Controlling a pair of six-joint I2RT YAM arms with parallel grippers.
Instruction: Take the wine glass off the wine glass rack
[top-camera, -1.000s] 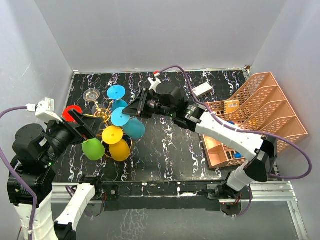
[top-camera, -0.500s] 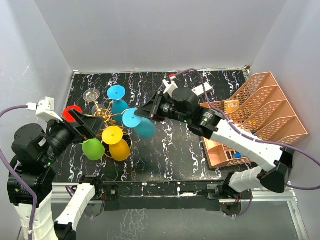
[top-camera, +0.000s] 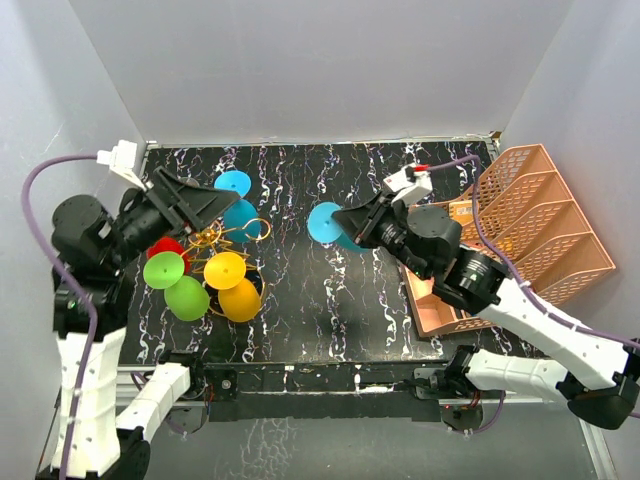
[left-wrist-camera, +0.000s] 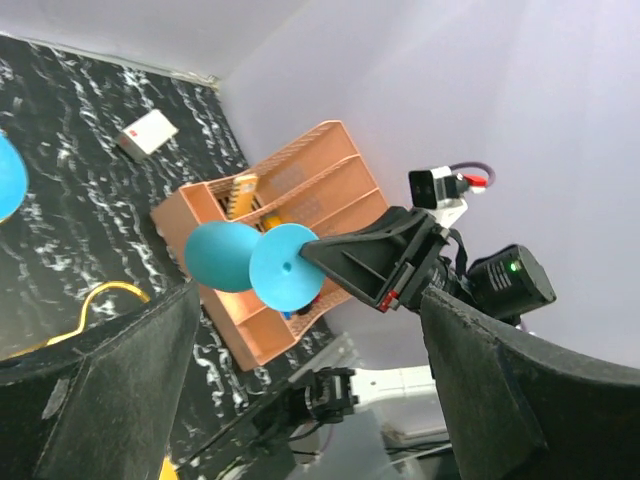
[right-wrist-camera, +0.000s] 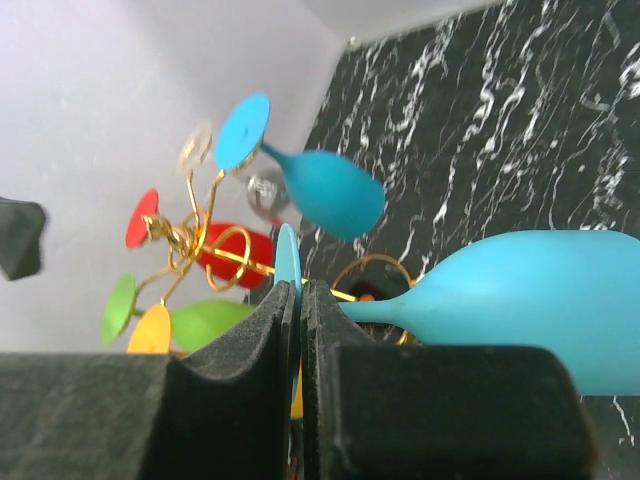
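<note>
Teal wine glass (top-camera: 323, 222) is held clear of the wine glass rack (top-camera: 225, 235), over mid-table. Right gripper (right-wrist-camera: 298, 292) is clamped on the foot's thin rim. Left gripper (top-camera: 222, 200) is spread and empty, by the rack. Glass is judged light, smooth and slippery. A rim pinch may pivot, so the stem is preferred.

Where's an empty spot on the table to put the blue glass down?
The widest bare patch for the blue wine glass is the middle of the table, between the wine glass rack and the peach organiser. The back strip by the wall looks mostly free too. It is crowded around the rack, with coloured glasses and the left end effector close by.
</note>
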